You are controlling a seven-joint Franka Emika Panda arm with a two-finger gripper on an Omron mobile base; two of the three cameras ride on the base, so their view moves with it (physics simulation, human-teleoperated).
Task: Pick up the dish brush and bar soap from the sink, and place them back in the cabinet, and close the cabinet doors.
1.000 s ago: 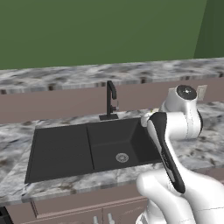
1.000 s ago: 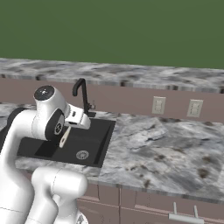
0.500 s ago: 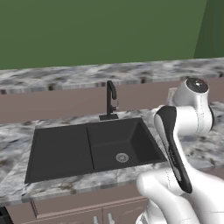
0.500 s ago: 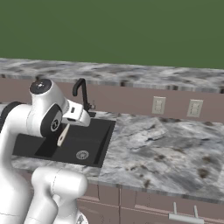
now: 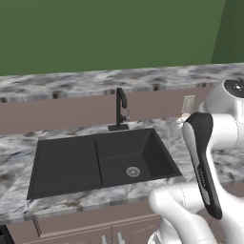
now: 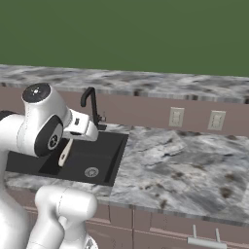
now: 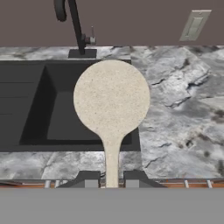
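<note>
The dish brush [image 7: 112,105] is gripped by its thin handle in the closed jaws of the gripper [image 7: 112,178], hanging above the sink [image 5: 102,159] near its right rim. The grip is best kept firm and the brush level during carriage to the cabinet, clear of the faucet [image 5: 120,108].

- The gripper [image 7: 112,179] pointed downward, its two dark fingertips [image 7: 89,178] clamped on a thin handle.
- The white arm [image 6: 41,129] stood bent at its elbow, hand [image 6: 81,126] held out forward.
</note>
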